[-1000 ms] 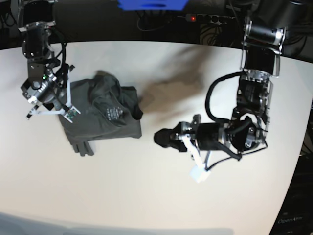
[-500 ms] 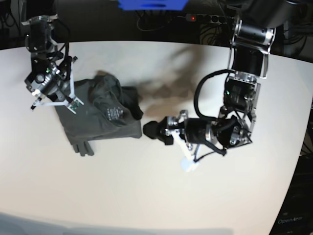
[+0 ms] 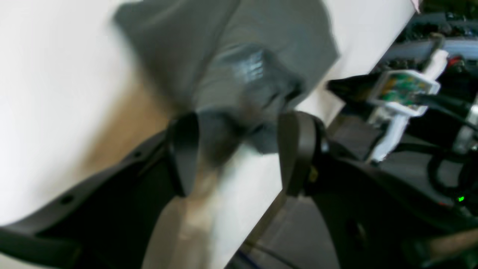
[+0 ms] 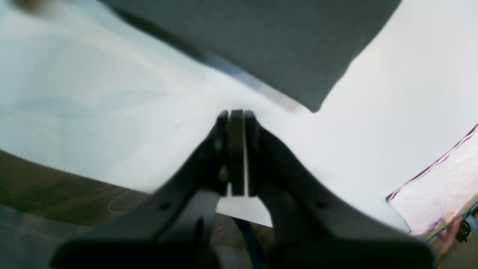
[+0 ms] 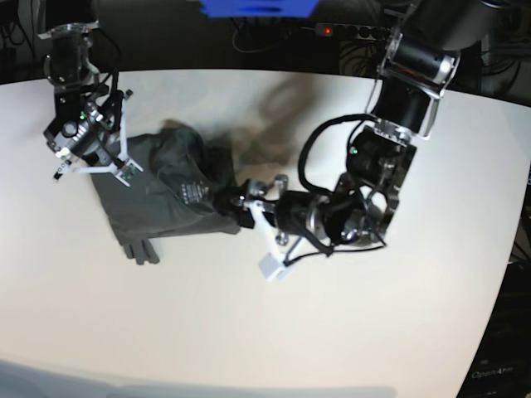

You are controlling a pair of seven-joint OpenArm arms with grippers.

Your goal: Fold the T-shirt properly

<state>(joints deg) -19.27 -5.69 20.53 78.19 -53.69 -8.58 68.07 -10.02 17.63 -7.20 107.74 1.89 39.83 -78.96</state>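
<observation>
The dark grey T-shirt (image 5: 166,195) lies folded into a compact bundle on the left part of the white table (image 5: 274,332), its white neck label (image 5: 192,192) facing up. My left gripper (image 5: 233,201) is at the shirt's right edge. In the left wrist view the left gripper (image 3: 239,149) is open, and the shirt's edge (image 3: 231,56) lies between and ahead of the fingers (image 3: 295,149). My right gripper (image 4: 236,149) is shut and empty, just off a corner of the shirt (image 4: 261,45). In the base view it hangs over the shirt's left edge (image 5: 83,157).
The table's far edge runs along the top, with a power strip (image 5: 348,31) and a blue object (image 5: 257,7) behind it. A white cloth with a red stripe (image 4: 440,194) lies at the right of the right wrist view. The right arm's camera board (image 3: 403,87) shows past the table edge.
My left arm has swung left across the table until its gripper reached the shirt's right edge. My right arm shifted slightly up and back at the shirt's left edge.
</observation>
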